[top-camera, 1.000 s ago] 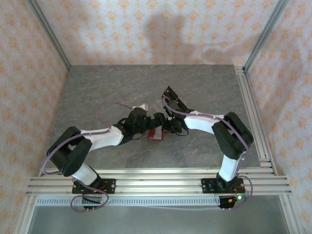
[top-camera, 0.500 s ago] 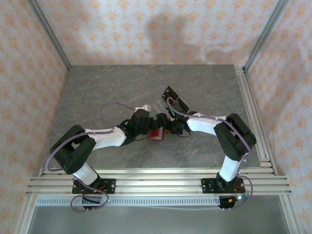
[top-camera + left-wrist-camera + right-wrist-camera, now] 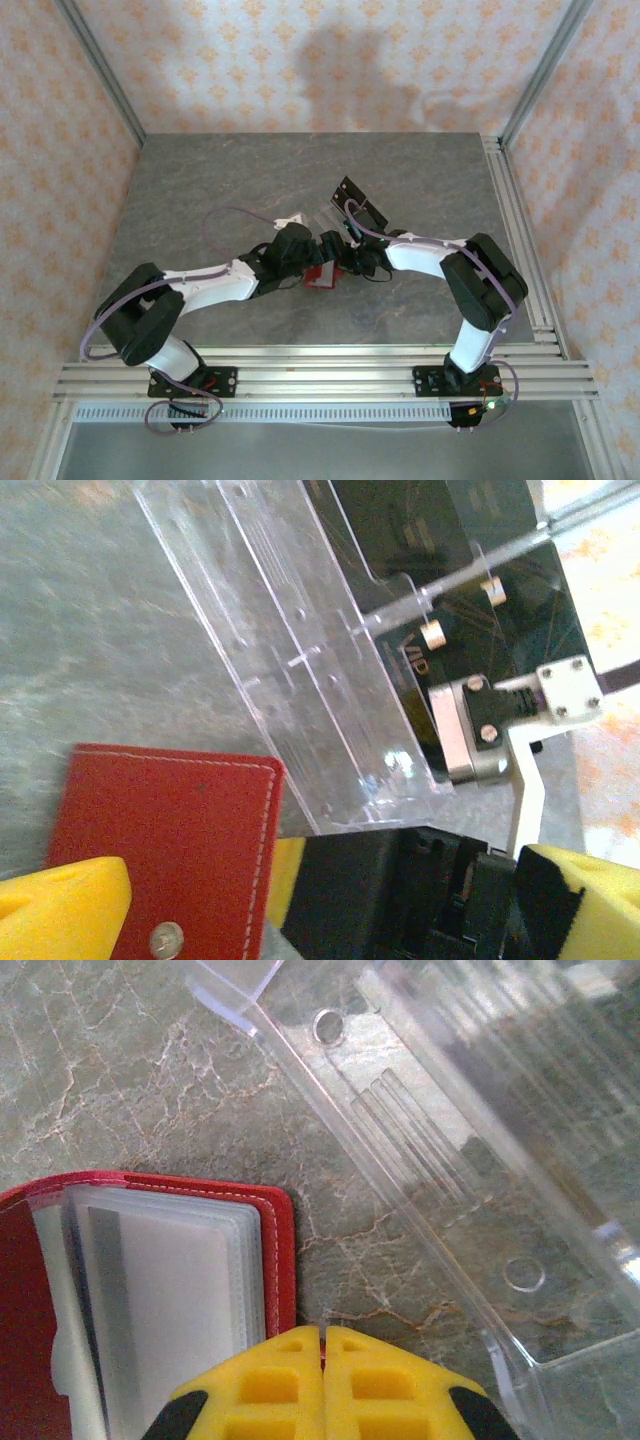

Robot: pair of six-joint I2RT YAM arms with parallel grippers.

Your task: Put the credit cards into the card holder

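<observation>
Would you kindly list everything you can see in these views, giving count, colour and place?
card holder: one, red, mid-table between the grippers; pale sleeves show inside it in the right wrist view.
clear rack: one, transparent, just beyond the card holder.
black cards: count unclear, black, in the clear rack.
table: one, grey marbled.
walls: pale with an orange pattern, around the table.
rails: silver, along the near edge and right side.
left gripper: one, yellow pads, open, at the card holder.
right gripper: one, yellow pads, shut, beside the card holder's edge.
</observation>
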